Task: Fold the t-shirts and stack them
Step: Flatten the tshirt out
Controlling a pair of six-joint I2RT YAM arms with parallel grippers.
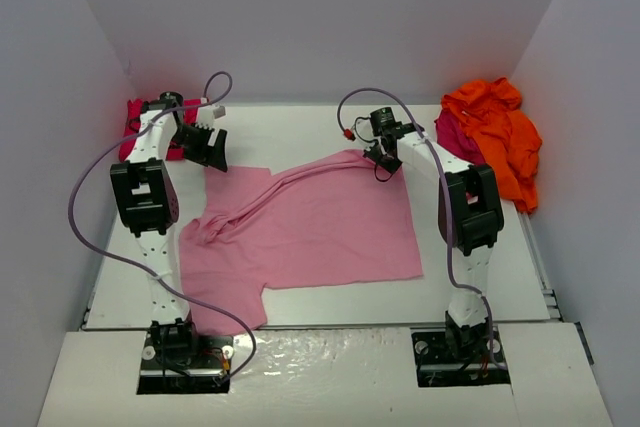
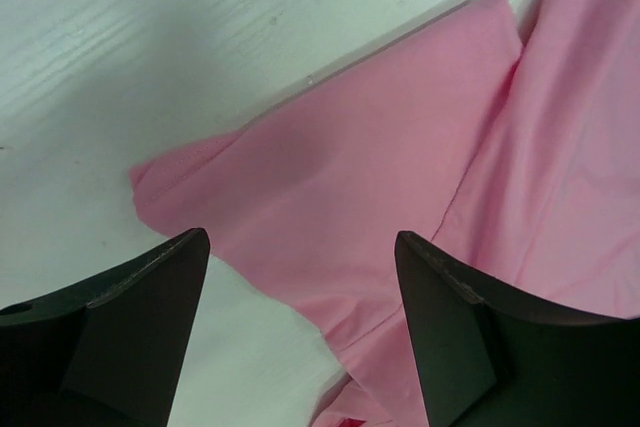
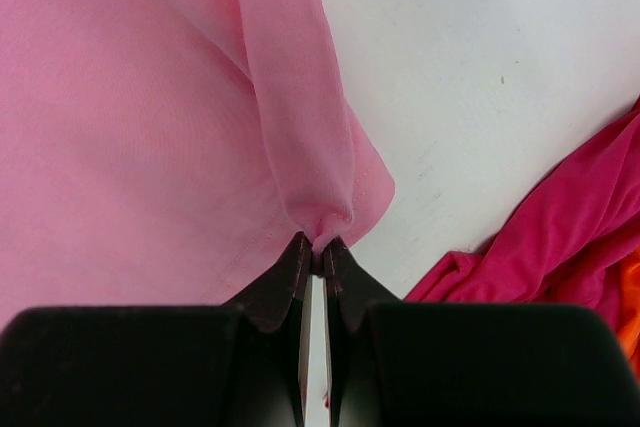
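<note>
The light pink t-shirt (image 1: pixel 320 232) lies spread on the white table, with a ridge of cloth running to its far right corner. My right gripper (image 1: pixel 378 169) is shut on that corner (image 3: pixel 325 217), pinching a small bunch of pink fabric. My left gripper (image 1: pixel 213 154) is open and empty, hovering over the shirt's far left corner (image 2: pixel 330 177). The red shirt (image 1: pixel 135 127) sits bunched at the far left behind the left arm. The bright orange shirt (image 1: pixel 500 137) is piled at the far right on the dark crimson shirt (image 1: pixel 452 137), which also shows in the right wrist view (image 3: pixel 560 247).
White walls close in the table on the left, back and right. The pile of orange and crimson cloth lies close beside the right arm's wrist. A purple cable (image 1: pixel 90 207) loops out from the left arm.
</note>
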